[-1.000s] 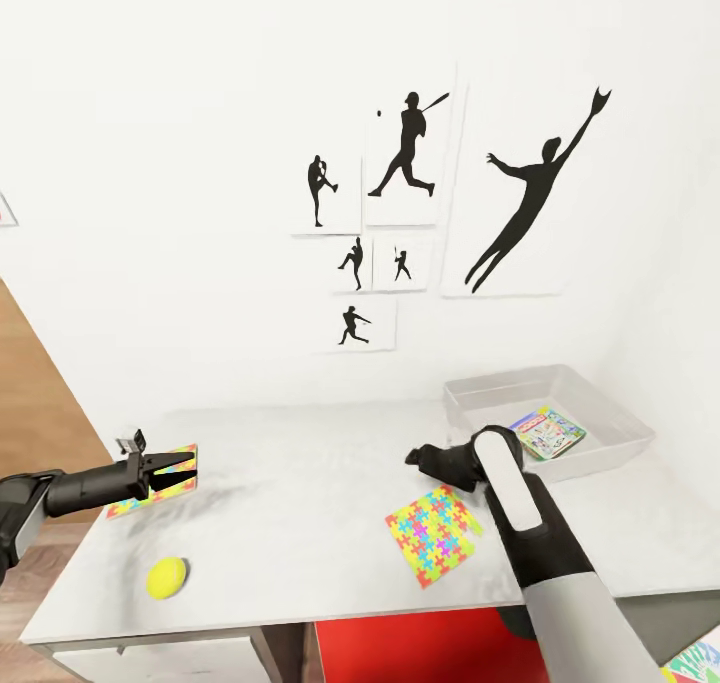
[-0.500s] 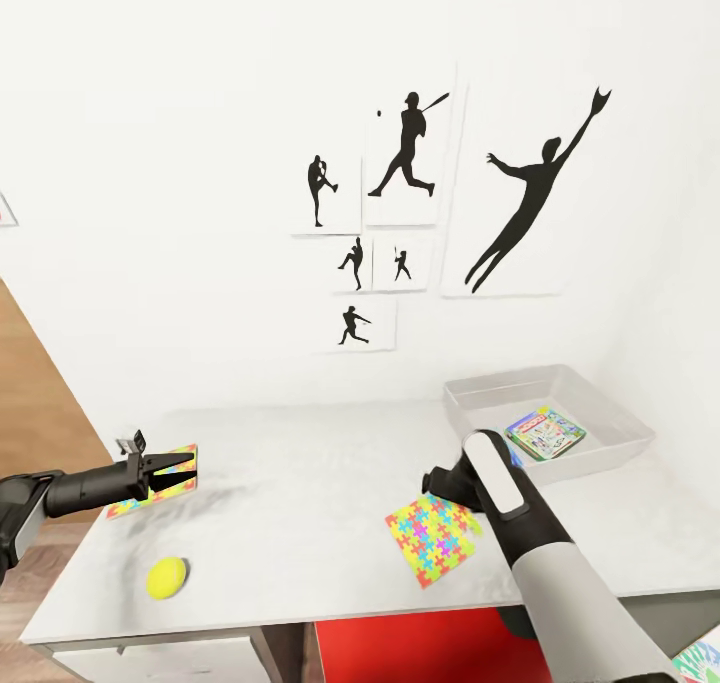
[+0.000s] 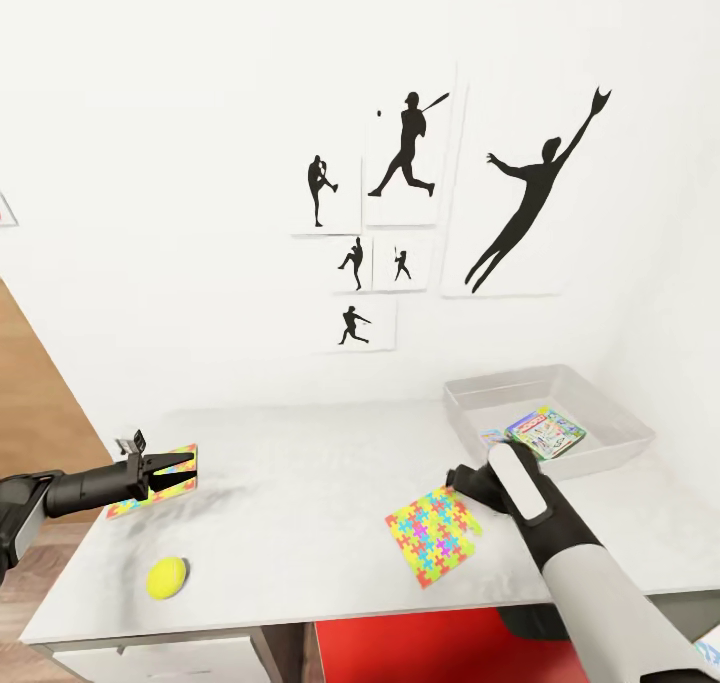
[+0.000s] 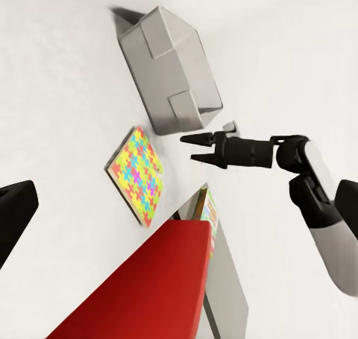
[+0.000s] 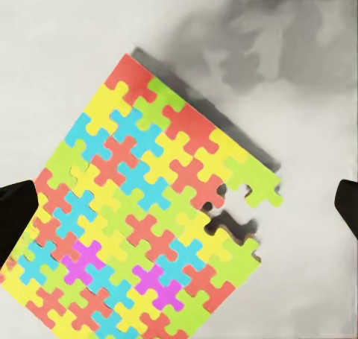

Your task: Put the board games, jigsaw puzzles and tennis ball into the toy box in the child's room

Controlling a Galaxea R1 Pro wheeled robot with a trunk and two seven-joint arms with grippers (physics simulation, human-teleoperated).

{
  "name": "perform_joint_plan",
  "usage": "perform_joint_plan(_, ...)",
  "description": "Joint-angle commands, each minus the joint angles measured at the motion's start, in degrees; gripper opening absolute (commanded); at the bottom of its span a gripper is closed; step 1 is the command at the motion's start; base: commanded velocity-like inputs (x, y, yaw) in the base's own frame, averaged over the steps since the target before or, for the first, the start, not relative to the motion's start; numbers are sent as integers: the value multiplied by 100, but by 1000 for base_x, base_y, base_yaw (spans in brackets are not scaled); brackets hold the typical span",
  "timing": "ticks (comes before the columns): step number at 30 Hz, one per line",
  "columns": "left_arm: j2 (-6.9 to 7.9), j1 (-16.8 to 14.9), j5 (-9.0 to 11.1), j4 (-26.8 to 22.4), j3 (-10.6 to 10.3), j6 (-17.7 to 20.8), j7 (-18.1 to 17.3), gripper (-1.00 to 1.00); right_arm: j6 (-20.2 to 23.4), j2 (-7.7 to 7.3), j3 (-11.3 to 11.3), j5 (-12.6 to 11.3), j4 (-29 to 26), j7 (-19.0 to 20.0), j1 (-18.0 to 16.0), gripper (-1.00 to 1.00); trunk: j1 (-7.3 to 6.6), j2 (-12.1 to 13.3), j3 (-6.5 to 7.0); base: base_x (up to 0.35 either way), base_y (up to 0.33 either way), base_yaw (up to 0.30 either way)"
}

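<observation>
Over the last second the right end effector (image 3: 458, 480) has pulled back from the middle of the bench (image 3: 300, 483) toward the near right, and now hangs just over the far edge of the puzzle (image 3: 433, 534) lying flat there. In the right wrist view its fingers (image 5: 15, 212) are spread wide with the puzzle (image 5: 153, 220) between them, nothing gripped, so this looks like the line-up for a pick. The left end effector (image 3: 180, 469) has not shifted: it hovers at the far left over a second puzzle (image 3: 160, 483), jaws apart and empty. The ball (image 3: 166, 577) sits near the left front edge. The toy box (image 3: 610, 433) stands at the far right, already holding two games (image 3: 546, 432). Most of the toys are not yet in.
</observation>
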Motion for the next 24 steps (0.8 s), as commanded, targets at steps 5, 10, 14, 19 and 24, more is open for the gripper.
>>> perform_joint_plan(5,1,-5,-3,-1,-1,61,-23,100,-407,-44,8,826,329,308,-5,100,4,-13,-13,0,0,0)
perform_joint_plan(10,1,-5,-3,-1,-1,61,-23,100,-523,-42,-1,1127,587,650,-12,100,4,-13,-13,0,0,0)
perform_joint_plan(14,1,-5,-3,-1,-1,61,-23,100,-543,-48,-4,1169,626,793,-13,100,4,-13,-13,0,0,0)
perform_joint_plan(19,1,-5,-3,-1,-1,61,-23,100,-543,-52,-44,1158,615,838,-15,100,4,-13,-17,0,0,0)
perform_joint_plan(24,1,-5,-3,-1,4,61,-23,100,-542,-34,-61,1165,617,846,-18,100,4,-13,-50,0,0,0)
